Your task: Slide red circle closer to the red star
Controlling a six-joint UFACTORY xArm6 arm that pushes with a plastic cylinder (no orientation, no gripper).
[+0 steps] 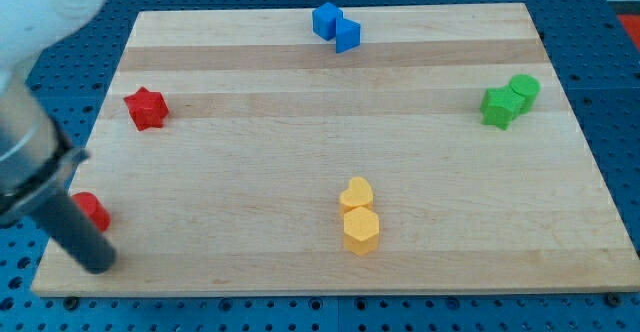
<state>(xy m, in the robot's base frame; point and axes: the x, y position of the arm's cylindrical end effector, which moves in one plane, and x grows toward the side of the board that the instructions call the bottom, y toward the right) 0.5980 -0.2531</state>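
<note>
A thick dark rod crosses the lower left of the view, blurred and very close to the camera, and the arm's tip [97, 261] sits near the front left corner of the wooden board [330, 122]. There is no pincer on this arm, so nothing is open, closed or held.

The red circle [93, 211], the block to be moved, lies just beside the rod, at about twelve o'clock from the tip, partly hidden by it. Whether they touch cannot be told.

The red star [146, 108] sits well apart from the circle, at roughly one o'clock from it, toward the view's top. The coming push likely needs to run from below the circle up toward the star.

No containers are present. Elsewhere sit two blue blocks [335, 26] at top centre, two green blocks [509, 100] at the right, and a yellow heart [356, 193] touching a yellow hexagon [361, 230] at bottom centre.
</note>
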